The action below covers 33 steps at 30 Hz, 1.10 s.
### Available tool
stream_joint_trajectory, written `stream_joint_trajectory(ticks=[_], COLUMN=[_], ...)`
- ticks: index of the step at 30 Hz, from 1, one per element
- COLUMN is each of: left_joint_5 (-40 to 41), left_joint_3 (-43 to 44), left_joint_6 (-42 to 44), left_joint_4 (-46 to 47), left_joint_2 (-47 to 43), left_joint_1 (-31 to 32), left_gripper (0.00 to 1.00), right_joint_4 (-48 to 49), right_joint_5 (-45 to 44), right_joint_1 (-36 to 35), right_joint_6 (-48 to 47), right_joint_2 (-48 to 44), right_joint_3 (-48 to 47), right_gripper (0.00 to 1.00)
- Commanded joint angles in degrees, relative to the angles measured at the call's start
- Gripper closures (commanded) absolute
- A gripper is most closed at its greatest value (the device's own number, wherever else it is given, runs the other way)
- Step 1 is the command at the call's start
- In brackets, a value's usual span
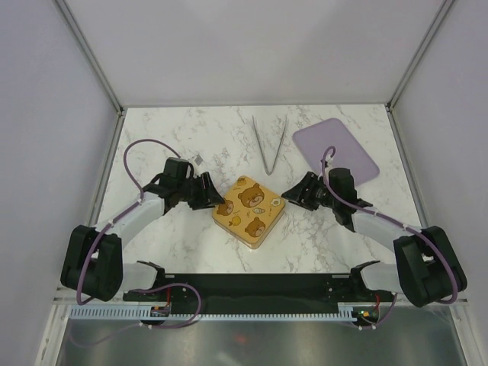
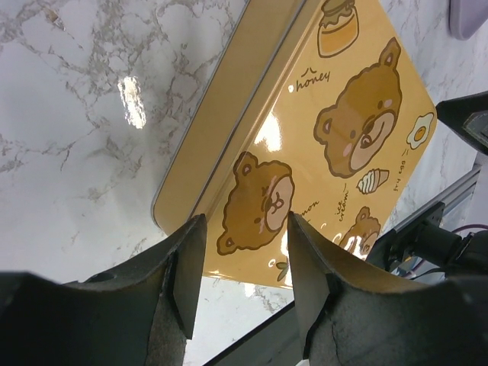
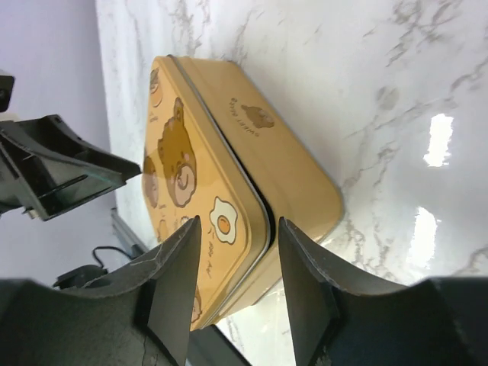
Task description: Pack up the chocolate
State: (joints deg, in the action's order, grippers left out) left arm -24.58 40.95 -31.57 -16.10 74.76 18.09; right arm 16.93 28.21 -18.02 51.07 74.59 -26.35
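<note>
So the only box on the marble table (image 1: 175, 137) is a square yellow tin (image 1: 248, 211), sitting mid-table and turned like a diamond. Its bear-printed lid (image 2: 358, 122) is on, with the seam between lid and base showing in both wrist views. The chocolate itself doesn't show anywhere. No pieces are out on the marble or in either set of jaws, so I can't tell where it actually is. The left gripper (image 1: 216, 201) sits just beside the tin's left corner, jaws apart with nothing between them. In its wrist view the gap between the fingers (image 2: 187, 267) frames one bear face on the lid. The right gripper (image 1: 288, 195) is just beside the right corner, jaws also apart and empty, and its own camera looks through the fingers (image 3: 177, 282) at the fried-egg print and the tin's side wall. I honestly can't tell if either one is touching the metal. Further back, a pair of metal tweezers (image 1: 268, 145) lies in a V shape, and a lilac mat (image 1: 335, 149) sits toward the right rear, the mat well apart from the tin but the tweezers' point close behind it.
</note>
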Motion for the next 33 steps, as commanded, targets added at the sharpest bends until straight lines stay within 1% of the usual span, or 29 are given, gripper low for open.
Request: stream_joint_trajectory(ticks=[1,6,11,17,26,30,33], left_joint_5=[-1.26,-2.14,-2.93,-3.11,-2.84,-1.97,-0.83], left_joint_3=[0.18,0.18,0.62,0.62,0.1,-0.34,-0.87], left_joint_6=[-1.3,-1.65,-1.91,-2.0,-2.09,-2.35,-2.88], left_joint_4=[2.47,3.35,4.05,4.58,4.67,4.5,4.41], left_joint_2=[0.65,1.61,2.58,3.11,3.9,3.73,3.64], left_joint_1=[0.02,0.02,0.02,0.02,0.11,0.28,0.28], left_gripper=[0.46,0.46,0.46,0.47,0.48,0.48,0.48], right_joint_4=[-9.27,-12.18,-11.83,-8.23,-3.49,-3.74,-3.13], right_joint_5=[-6.23,-8.34,-7.91,-7.02,-7.55,-11.58,-12.21], right_joint_1=[0.36,0.36,0.27,-0.26,-3.07,-3.34,-3.42], right_joint_6=[-5.89,-7.21,-6.68,-4.75,-4.22,-4.92,-5.45], right_joint_2=[-2.86,-3.83,-3.57,-3.49,-0.24,0.74,1.26], right_joint_3=[-2.92,-4.59,-5.47,-4.06,-0.99,1.47,3.05], right_gripper=[0.46,0.45,0.44,0.44,0.43,0.46,0.53])
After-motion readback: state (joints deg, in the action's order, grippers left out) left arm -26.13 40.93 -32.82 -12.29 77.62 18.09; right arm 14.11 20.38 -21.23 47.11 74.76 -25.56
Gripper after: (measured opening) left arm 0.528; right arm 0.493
